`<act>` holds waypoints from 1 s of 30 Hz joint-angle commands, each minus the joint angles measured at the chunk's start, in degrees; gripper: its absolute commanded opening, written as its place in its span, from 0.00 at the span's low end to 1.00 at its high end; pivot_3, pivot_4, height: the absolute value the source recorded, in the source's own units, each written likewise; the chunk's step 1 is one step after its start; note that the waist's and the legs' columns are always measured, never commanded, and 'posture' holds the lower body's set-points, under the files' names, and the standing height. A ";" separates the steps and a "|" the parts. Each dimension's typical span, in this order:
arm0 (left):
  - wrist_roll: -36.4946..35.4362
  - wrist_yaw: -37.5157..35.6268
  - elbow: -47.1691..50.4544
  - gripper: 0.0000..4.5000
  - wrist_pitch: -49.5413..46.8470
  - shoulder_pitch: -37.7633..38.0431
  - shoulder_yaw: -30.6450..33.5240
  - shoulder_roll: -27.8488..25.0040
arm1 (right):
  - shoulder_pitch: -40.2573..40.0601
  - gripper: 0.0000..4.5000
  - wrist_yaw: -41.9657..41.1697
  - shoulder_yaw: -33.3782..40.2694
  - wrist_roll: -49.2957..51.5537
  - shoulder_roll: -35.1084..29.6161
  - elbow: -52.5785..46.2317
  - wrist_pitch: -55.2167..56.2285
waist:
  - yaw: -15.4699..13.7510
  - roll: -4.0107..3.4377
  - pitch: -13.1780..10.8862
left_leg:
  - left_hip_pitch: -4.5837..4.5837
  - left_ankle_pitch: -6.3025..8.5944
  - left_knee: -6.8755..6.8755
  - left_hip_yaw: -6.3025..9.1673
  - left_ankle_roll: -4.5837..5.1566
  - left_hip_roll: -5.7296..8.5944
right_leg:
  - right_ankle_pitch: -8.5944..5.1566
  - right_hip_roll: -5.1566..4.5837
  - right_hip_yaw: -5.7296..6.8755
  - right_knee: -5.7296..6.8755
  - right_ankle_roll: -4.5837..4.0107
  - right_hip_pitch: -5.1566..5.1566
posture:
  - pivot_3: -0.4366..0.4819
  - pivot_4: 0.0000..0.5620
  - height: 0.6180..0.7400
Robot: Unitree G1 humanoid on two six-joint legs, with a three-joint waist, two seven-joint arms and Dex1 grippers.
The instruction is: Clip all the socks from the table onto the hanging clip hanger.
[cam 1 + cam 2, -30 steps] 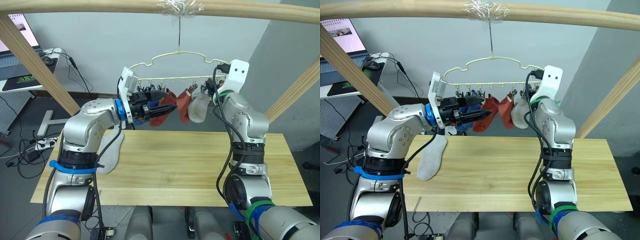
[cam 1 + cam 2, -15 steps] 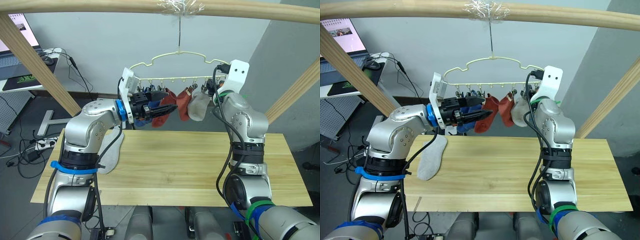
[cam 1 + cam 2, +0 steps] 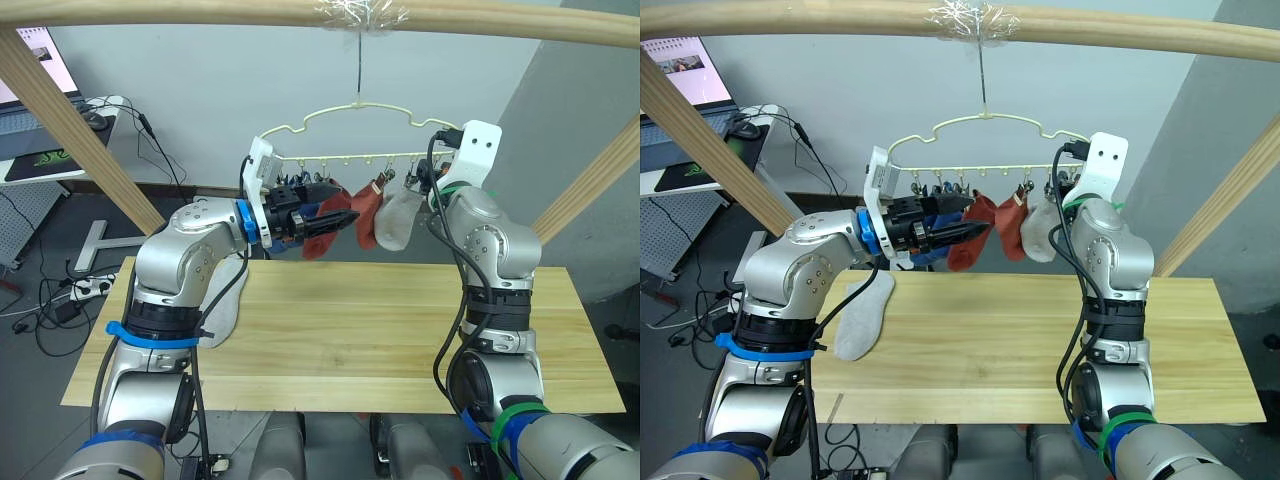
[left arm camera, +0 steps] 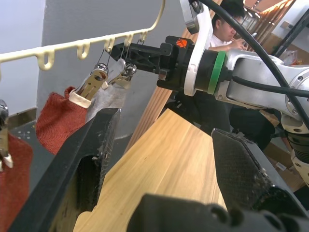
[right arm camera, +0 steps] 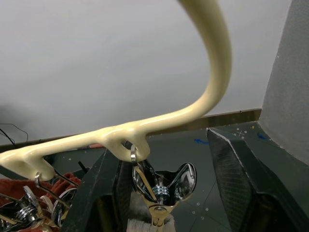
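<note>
Centre top of the head views: the clip hanger [image 3: 352, 113], a thin pale yellow wire frame with a wavy upper edge and a long hook, hangs from a wooden pole [image 3: 200, 12] that crosses the top of the frame. A row of small metal clips [image 4: 121, 71] lines its lower bar. Two rust red socks [image 3: 992, 222] hang side by side near the middle of the row; a light grey sock [image 3: 1040, 232] hangs just to their right, and blue socks [image 3: 930, 240] hang to their left, partly hidden behind the left arm. The left wrist view shows a clip pinching the white-edged cuff of a red sock, with the grey sock beside it.

Lower half of the frame: the table [image 3: 400, 330], light yellowish planks with visible grain. A second light grey sock [image 3: 862, 318] lies flat near its left edge.

The left gripper [image 3: 978, 232] is raised in front of the red socks, its fingers spread wide with nothing between them. The right gripper [image 5: 164, 159], at the hanger's right end, has its fingers partly open on either side of the end clip and the wire, not touching either.
</note>
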State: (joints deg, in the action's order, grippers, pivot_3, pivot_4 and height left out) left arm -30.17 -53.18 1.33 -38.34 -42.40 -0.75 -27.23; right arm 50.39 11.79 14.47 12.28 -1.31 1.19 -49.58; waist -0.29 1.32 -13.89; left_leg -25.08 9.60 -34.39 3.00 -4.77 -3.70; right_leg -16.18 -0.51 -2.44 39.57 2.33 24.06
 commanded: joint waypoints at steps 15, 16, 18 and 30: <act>0.14 0.11 1.10 0.77 1.49 -0.04 0.11 0.08 | -1.79 0.53 1.56 1.33 0.65 0.73 -6.97 -0.52 | 0.00 0.00 0.00 | 0.00 0.00 0.03 0.00 0.00 0.00 | 0.00 0.00 0.00 -0.05 0.00 0.00 | 0.65 0.37 1.00; 0.17 0.12 1.03 0.77 1.52 -0.09 0.06 0.13 | -1.46 0.53 1.46 1.55 0.86 0.77 -6.84 0.01 | 0.00 0.00 0.00 | 0.00 0.00 0.03 0.00 0.00 0.00 | 0.00 0.00 0.00 -0.05 0.00 0.00 | 0.64 0.38 1.00; 0.25 0.14 0.88 0.77 1.57 -0.21 -0.04 0.21 | -0.54 0.53 1.03 1.68 0.98 0.53 -5.94 1.18 | 0.01 0.00 0.00 | 0.00 0.00 0.03 0.00 0.00 0.00 | 0.00 0.00 0.01 -0.05 0.00 0.00 | 0.64 0.38 1.00; 0.40 0.38 0.93 0.77 1.87 0.09 -0.02 0.38 | 1.31 0.53 0.00 1.23 0.56 -1.20 -2.64 4.08 | 0.05 0.00 0.00 | -0.01 0.00 0.10 -0.02 0.00 0.00 | 0.00 0.00 0.00 -0.12 0.00 0.00 | 0.65 0.37 1.00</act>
State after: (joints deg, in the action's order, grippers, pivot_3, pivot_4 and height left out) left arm -29.99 -53.01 1.23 -37.40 -42.35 -0.84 -26.92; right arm 50.31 12.12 15.68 12.61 -1.71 -0.18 -46.56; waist -0.24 1.32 -13.89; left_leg -25.09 9.60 -34.29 2.98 -4.77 -3.70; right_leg -16.18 -0.51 -2.44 39.45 2.33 24.06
